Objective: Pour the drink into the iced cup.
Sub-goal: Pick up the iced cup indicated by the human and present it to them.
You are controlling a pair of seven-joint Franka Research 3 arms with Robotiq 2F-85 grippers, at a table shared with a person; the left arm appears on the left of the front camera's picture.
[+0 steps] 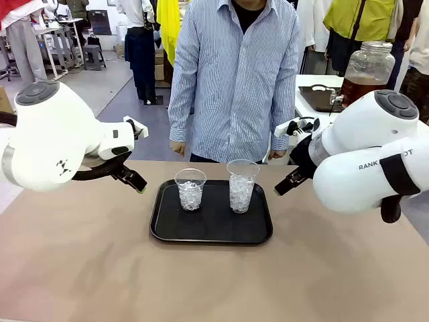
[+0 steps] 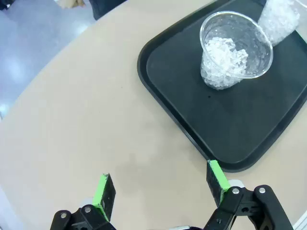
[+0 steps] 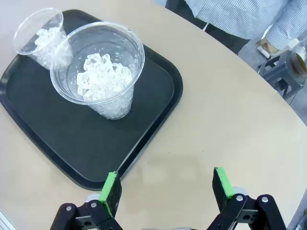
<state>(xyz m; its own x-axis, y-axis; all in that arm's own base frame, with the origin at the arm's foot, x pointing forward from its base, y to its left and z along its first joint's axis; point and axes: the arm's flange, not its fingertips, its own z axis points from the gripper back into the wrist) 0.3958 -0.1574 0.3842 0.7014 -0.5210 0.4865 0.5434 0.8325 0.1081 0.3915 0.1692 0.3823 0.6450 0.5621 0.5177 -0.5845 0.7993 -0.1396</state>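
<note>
1. Readable writing: the casing of the right arm (image 1: 375,157) carries the letters "RANK" and, past a black band, "OT". I can read no print on the cups, tray or jar.
2. Counts: two white arms, two clear plastic cups of ice cubes, and one black tray (image 1: 161,231) bearing both cups. There is also one glass jar (image 1: 370,64) and one person in a striped shirt (image 1: 234,74) with both hands hanging at the far table edge.
3. The left claw (image 2: 159,181) hangs over the tan table (image 1: 80,268) with its green pads spread wide and nothing between them. A corner of the tray lies just beside one pad. The shorter cup (image 2: 235,52) stands ahead of the claw on the tray.
4. The right claw (image 3: 166,181) is likewise spread wide and empty above the table. The tray's edge is just beside one pad. The taller cup (image 3: 103,72) stands ahead of it, with the shorter cup beyond that.
5. Pose: the left arm (image 1: 50,137) and the right arm each come in from their own side. Their fingers slant down and inward toward the tray.
6. The drink (image 1: 355,90), amber-brown, sits in the jar on a side table. It is well beyond the right claw, behind that arm, and apart from both cups.
</note>
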